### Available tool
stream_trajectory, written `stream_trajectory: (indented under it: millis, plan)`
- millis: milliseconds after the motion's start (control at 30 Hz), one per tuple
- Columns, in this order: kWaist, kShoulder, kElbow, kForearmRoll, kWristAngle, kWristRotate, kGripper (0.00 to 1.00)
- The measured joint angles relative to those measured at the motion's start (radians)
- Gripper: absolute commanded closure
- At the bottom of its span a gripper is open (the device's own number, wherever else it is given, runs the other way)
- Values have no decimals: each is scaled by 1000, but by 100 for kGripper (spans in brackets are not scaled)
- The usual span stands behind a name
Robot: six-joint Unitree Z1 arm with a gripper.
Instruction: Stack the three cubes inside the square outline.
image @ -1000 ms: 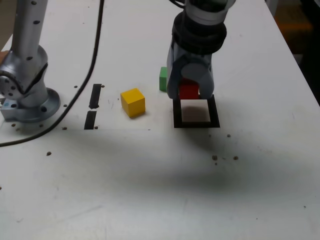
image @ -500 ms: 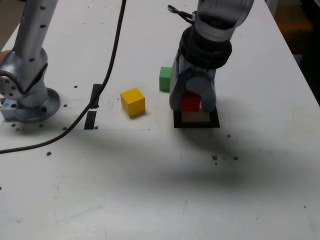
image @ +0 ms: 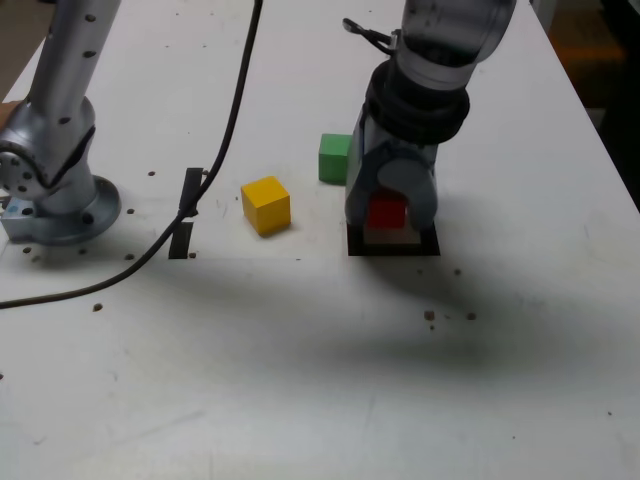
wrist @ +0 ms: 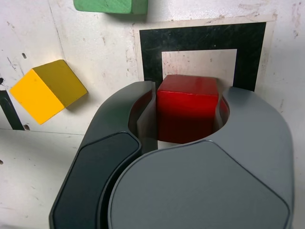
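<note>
1. I have 1 arm [image: 415,100] in play, its 2 jaws clamped on 1 cube, the red cube [wrist: 187,112], gripped on 2 opposite sides.
2. I see the red cube over the square outline [image: 355,240]; I cannot tell whether its underside touches the tabletop [image: 250,380].
3. I count 3 cubes in all: 1 red, 1 yellow, 1 green. I see 0 of them stacked on another.
4. The 1 yellow cube [image: 266,207] rests on the tabletop, to the exterior view's left of the outline and apart from it, turned at an angle to the outline's sides.
5. The 1 green cube [image: 334,158] also sits on the tabletop, outside the outline, near its far left corner in the exterior view. My wrist view shows only part of it.
6. I have 1 square outline, black with a pale interior; in the exterior view the jaws hide its far side.
7. Farther to the exterior view's left I count 2 black tape strips, 1 far [image: 192,185] and 1 near [image: 180,240], with 1 dark cable [image: 235,115] passing across them in my view.
</note>
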Motion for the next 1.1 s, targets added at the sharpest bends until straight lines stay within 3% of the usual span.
stream_trajectory:
  millis: [133,467,633,833,1000,1100]
  plan:
    - [3,19,-7,6,-9,5,16]
    - [2,12,-16,39,0,-10,10]
    - [-11,-98,23,92,18,-62,9]
    - [-19,-257,124,109,8,-168,9]
    - [-12,-390,290,104,-9,-327,9]
    - [8,-413,369,60,-45,-386,9]
